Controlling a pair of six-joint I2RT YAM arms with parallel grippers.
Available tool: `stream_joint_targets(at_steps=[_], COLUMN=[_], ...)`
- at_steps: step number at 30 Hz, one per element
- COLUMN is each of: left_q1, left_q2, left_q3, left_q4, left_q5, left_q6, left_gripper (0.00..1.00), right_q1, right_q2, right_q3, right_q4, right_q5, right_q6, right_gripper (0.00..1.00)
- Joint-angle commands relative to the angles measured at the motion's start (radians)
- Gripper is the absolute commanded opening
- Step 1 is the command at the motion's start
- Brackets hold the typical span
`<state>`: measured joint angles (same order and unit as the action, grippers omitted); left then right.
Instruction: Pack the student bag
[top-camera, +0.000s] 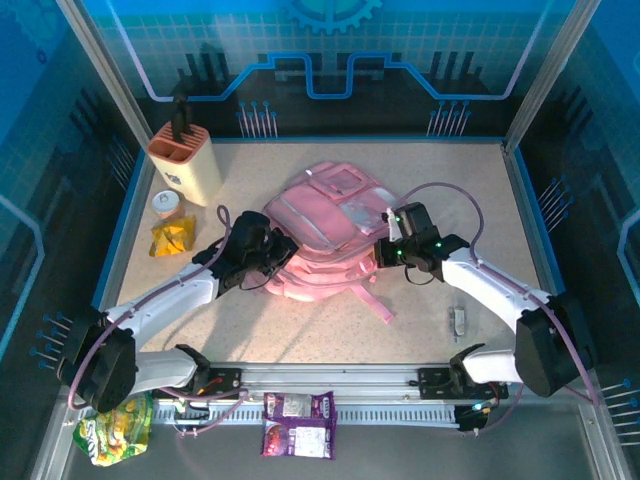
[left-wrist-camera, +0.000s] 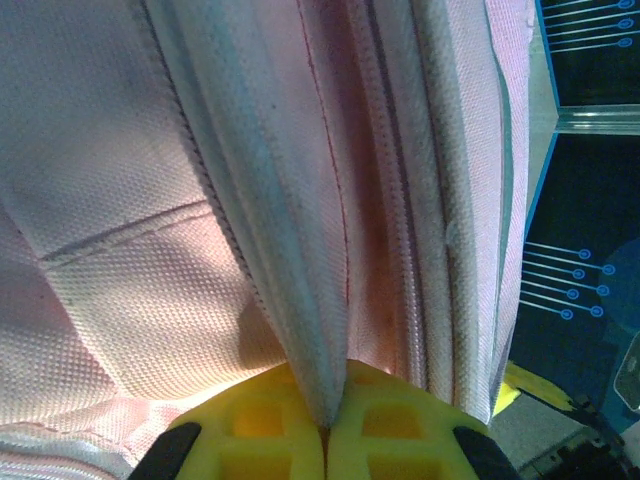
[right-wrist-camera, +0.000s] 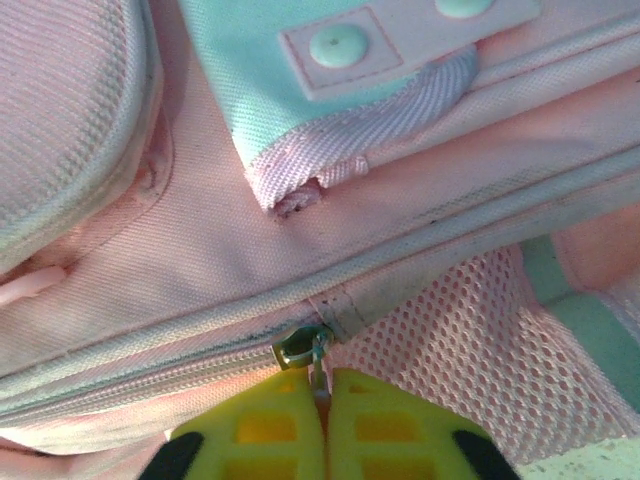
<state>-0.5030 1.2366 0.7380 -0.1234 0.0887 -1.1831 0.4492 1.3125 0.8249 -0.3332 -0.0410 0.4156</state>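
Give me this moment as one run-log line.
left claw: shut on fold of student bag | right claw: shut on zipper pull | student bag: lying on table

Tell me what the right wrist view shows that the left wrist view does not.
Right wrist view: a metal zipper pull nipped by the right gripper, a mesh pocket and a pale tab with snaps. Left wrist view: a raised fabric fold pinched by the left gripper, beside long zip seams. Both: the pink student bag close up, and closed yellow fingertips.
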Motion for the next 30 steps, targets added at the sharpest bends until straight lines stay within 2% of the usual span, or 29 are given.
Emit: stream_joint_targets(at_steps=[1, 5, 9, 11, 15, 19, 21, 25, 27, 30], left_q1=[0.036, 0.012, -0.03, -0.06, -0.149, -0.229, -0.255, -0.286, -0.302, -0.326], left_q2=[-0.019, -0.068, -0.103, -0.11, -0.097, -0.062, -0.043, -0.002, 0.02, 0.048], left_q3=[0.024, 0.035, 0.044, 0.054, 0.103, 0.163, 0.185, 0.215, 0.232, 0.26], left_q4=[-0.072, -0.165, -0.246, -0.276, -0.339, -0.395, -0.409, -0.413, -0.415, -0.417], left_q5=[-0.039, -0.112, -0.198, -0.243, -0.363, -0.466, -0.492, -0.523, -0.543, -0.573], left_q6=[0.08, 0.126, 0.151, 0.153, 0.176, 0.192, 0.198, 0.213, 0.221, 0.242], left_gripper=[0.09, 0.29, 0.45, 0.5, 0.63, 0.72, 0.75, 0.82, 0.87, 0.96], right_q1=[-0.041, -0.045, -0.044, -0.035, 0.008, 0.014, 0.015, 0.02, 0.025, 0.026], right_q2=[-0.066, -0.111, -0.075, -0.04, 0.046, 0.146, 0.19, 0.262, 0.29, 0.333], right_q3=[0.007, 0.014, 0.049, 0.106, 0.181, 0.26, 0.296, 0.338, 0.344, 0.363], right_q4=[-0.055, -0.074, -0.075, -0.068, -0.066, -0.086, -0.119, -0.124, -0.101, -0.093], right_q5=[0.015, -0.074, -0.213, -0.257, -0.236, -0.243, -0.205, -0.237, -0.251, -0.259], right_q6=[0.019, 0.049, 0.115, 0.143, 0.14, 0.106, 0.083, 0.072, 0.076, 0.079], right_gripper=[0.21, 0.38, 0.47, 0.52, 0.59, 0.59, 0.59, 0.59, 0.57, 0.48])
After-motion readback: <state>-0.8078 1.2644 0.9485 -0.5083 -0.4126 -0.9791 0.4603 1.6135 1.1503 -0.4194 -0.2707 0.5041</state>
